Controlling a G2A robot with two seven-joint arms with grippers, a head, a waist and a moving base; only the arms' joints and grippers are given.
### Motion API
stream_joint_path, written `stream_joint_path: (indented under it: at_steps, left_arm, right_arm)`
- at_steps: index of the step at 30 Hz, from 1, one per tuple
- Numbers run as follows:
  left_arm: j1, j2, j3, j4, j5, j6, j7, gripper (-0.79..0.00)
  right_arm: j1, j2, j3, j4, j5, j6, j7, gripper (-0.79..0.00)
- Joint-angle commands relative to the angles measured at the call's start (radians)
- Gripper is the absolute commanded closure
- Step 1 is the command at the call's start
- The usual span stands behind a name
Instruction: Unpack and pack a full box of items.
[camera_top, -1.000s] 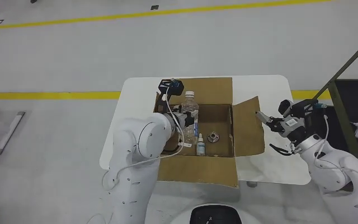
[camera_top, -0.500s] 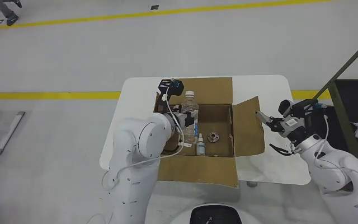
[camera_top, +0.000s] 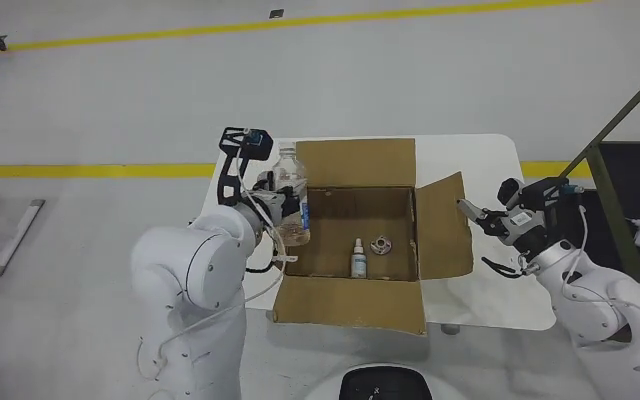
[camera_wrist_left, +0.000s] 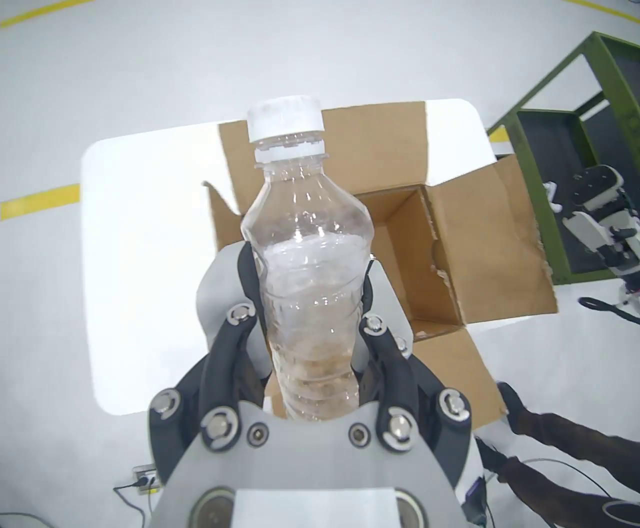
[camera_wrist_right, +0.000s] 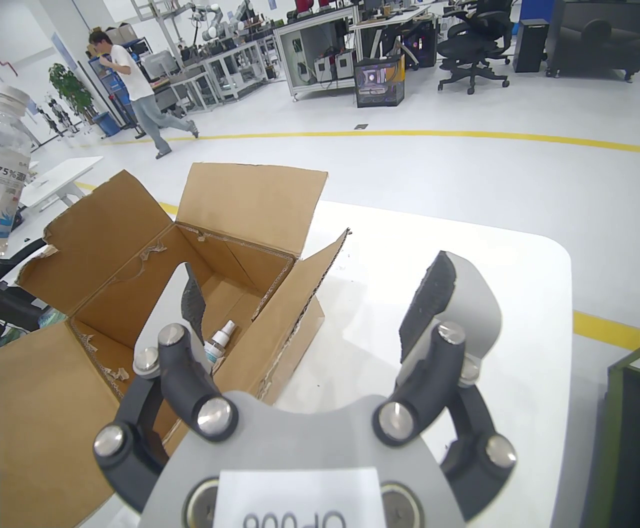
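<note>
The open cardboard box (camera_top: 440, 228) stands on the white table (camera_top: 480, 160). My left gripper (camera_wrist_left: 307, 280) is shut on a clear water bottle (camera_wrist_left: 310, 250) with a white cap, held upright above the box's left flap. In the top view the water bottle (camera_top: 291, 192) hangs at the box's left edge. A small spray bottle (camera_top: 358, 258) and a small round metal part (camera_top: 380, 243) lie on the box floor. My right gripper (camera_wrist_right: 310, 300) stands open with nothing in it, over the table to the right of the box's right flap (camera_wrist_right: 295, 300). The spray bottle (camera_wrist_right: 220, 342) shows past one finger.
All of the box's flaps (camera_top: 350, 303) are folded outward. A dark green rack (camera_top: 612, 160) stands off the table's right edge. Bare tabletop lies to the right of the box (camera_top: 500, 300) and along the left edge (camera_top: 225, 165).
My left arm has lifted the water bottle out of the box and carried it left, from inside the box to its left edge. The right arm has not moved.
</note>
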Motion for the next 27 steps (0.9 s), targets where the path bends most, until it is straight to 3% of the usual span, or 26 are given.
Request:
stream_joint_path:
  at_steps: [1, 6, 11, 27]
  left_arm:
    - [0.014, 0.010, -0.045, -0.022, 0.038, -0.019, 0.001, 0.000]
    - [0.062, 0.031, -0.134, -0.006, 0.096, -0.047, 0.001, 0.000]
    - [0.121, 0.045, -0.155, 0.043, 0.155, -0.078, 0.001, 0.000]
    - [0.123, 0.046, -0.156, 0.044, 0.156, -0.077, 0.001, 0.000]
  right_arm:
    - [0.000, 0.000, 0.000, 0.000, 0.000, 0.000, 0.000, -0.785]
    - [0.000, 0.000, 0.000, 0.000, 0.000, 0.000, 0.000, -0.785]
    - [0.000, 0.000, 0.000, 0.000, 0.000, 0.000, 0.000, -0.785]
    - [0.000, 0.000, 0.000, 0.000, 0.000, 0.000, 0.000, -0.785]
